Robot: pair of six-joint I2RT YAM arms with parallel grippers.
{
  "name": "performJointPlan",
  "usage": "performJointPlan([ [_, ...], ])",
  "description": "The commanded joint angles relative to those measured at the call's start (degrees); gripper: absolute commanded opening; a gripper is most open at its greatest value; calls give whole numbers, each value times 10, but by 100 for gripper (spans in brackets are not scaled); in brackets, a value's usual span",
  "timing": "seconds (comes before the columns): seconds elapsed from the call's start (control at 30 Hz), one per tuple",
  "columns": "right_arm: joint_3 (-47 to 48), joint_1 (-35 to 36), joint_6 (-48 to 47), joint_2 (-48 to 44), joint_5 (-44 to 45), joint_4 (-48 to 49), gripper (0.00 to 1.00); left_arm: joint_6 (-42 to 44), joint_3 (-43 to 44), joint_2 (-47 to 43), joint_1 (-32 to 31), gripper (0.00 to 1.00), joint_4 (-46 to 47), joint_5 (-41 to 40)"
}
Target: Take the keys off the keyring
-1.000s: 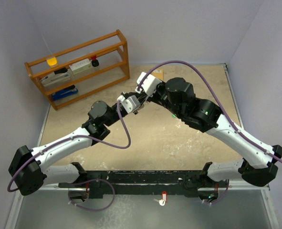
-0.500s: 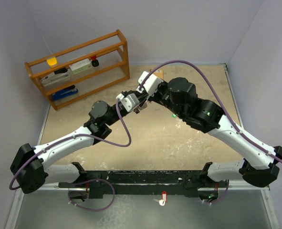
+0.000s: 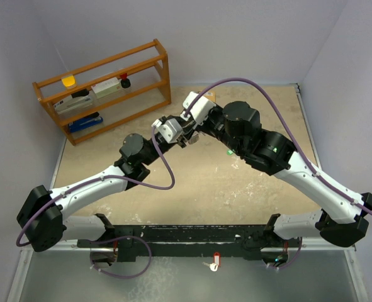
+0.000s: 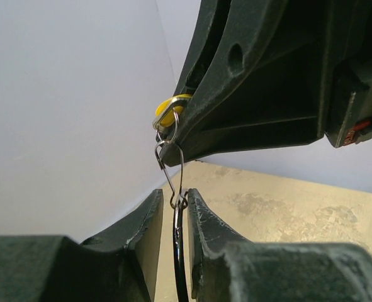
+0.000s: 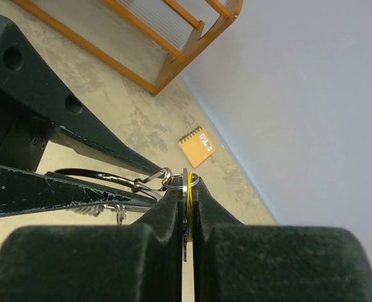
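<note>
Left wrist: left gripper (image 4: 173,202) is slightly open around the keyring (image 4: 171,165); right gripper (image 5: 187,184) clamps gold key (image 4: 166,106).

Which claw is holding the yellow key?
The right claw, pinching the yellow key edge-on between its fingers; the left claw is slightly open around the keyring.

Table (image 3: 236,189): sandy tan top, white scuffs and pale patches across middle. Orange wooden rack (image 3: 104,88) stands at far left, set at an angle. Small tan spiral notebook (image 5: 197,147) lies flat near far wall, right of rack, apart from it.
</note>
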Motion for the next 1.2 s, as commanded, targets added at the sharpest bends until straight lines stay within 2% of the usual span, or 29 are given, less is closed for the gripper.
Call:
performJointPlan([
  [0.0, 6, -4, -8, -11, 4, 44, 0, -27, -3, 3, -1, 21, 48, -14],
  [0.2, 2, -4, -7, -14, 3, 46, 0, -46, -11, 9, -1, 22, 82, -22],
  [0.4, 0, -4, -7, -12, 3, 46, 0, -83, -28, 13, -1, 33, 151, -46],
  [0.57, -1, -4, -6, -13, 2, 48, 0, -98, -25, 20, -1, 36, 167, -47],
  [0.77, -3, -4, -6, -13, 2, 51, 0, -106, -17, 31, -1, 34, 168, -46],
  [0.87, -4, -4, -7, -14, 3, 53, 0, -107, -17, 34, -1, 31, 169, -45],
  [1.0, -7, -4, -7, -13, 3, 55, 0, -106, -26, 36, -1, 23, 189, -45],
  [1.17, -6, -4, -7, -10, 4, 55, 0, -111, -27, 36, -1, 22, 202, -48],
])
